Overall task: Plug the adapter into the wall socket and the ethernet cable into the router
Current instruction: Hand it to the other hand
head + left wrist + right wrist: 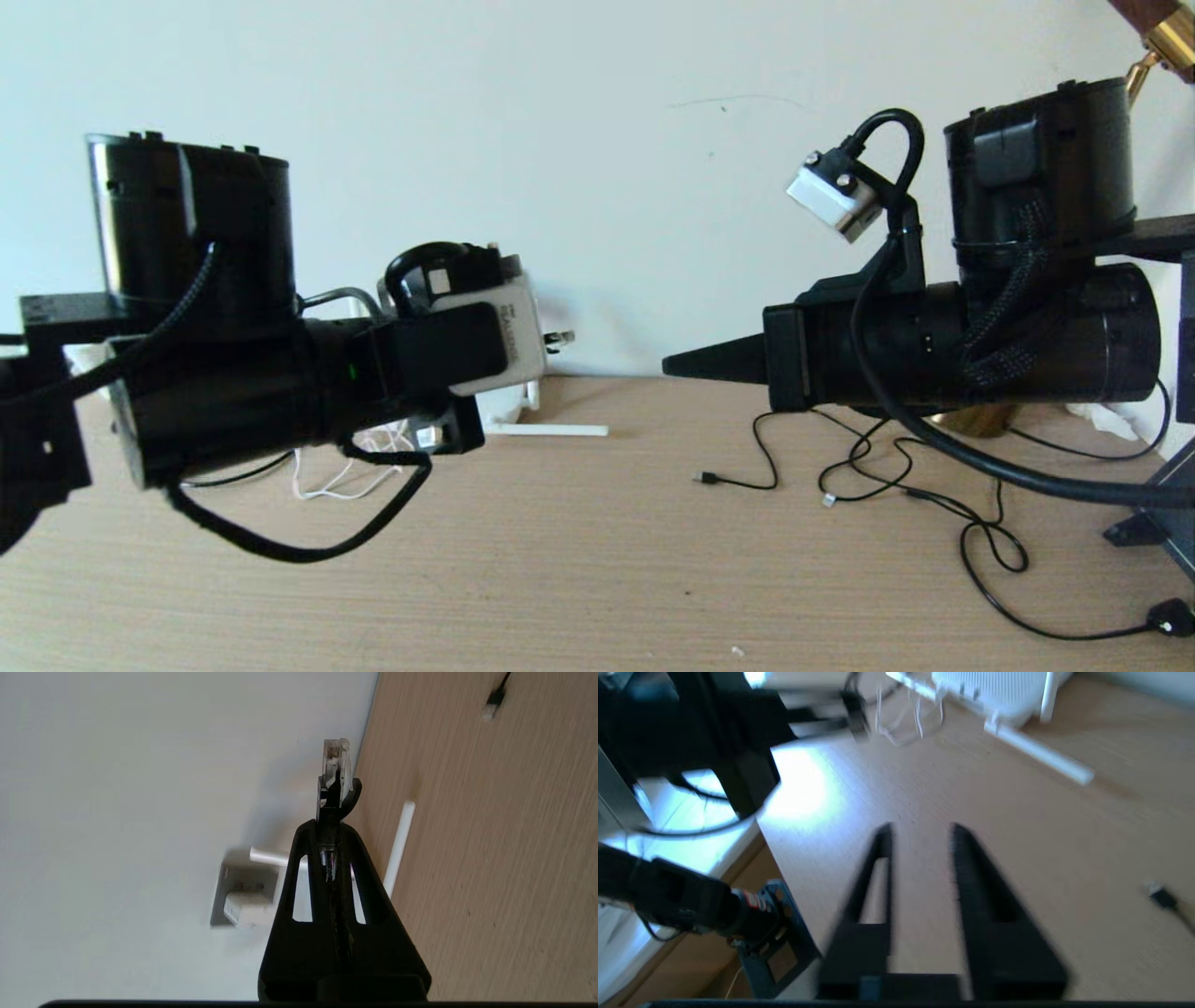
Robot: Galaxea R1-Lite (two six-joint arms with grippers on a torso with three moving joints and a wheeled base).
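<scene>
Left arm, nearest you: in the head view its black bulk fills the left foreground, held level above the table and reaching toward the wall
Right arm: it sits level on the right side, pointing across toward the left arm, clear of the tabletop
Surface: you have a light wood-grain table point(579, 551) that runs back to a plain pale wall point(579, 168)
Loose cords: thin black cords point(934, 504) lie tangled on the right part of the table, one ending in a small plug point(707, 479) near the middle
Left gripper point(332, 826): its two fingers are pressed together, clamped on the ethernet cable point(334, 772), whose clear plug end sticks out past the fingertips
Ethernet plug position: in the left wrist view it points toward the line where the table meets the wall, up in the air, apart from the router
Right gripper point(920, 833): the fingers stand apart with bare table showing between them and nothing in the gap
Router point(994, 693): white, at the back of the table by the wall, largely hidden behind the left arm in the head view; one antenna point(546, 430) lies flat on the wood
Wall socket point(243, 896): you can see a square plate on the wall just beyond the left gripper, with a white block on it; whether that block is the adapter I cannot tell
White cord point(341, 481): a thin loop lies on the table under the left arm
</scene>
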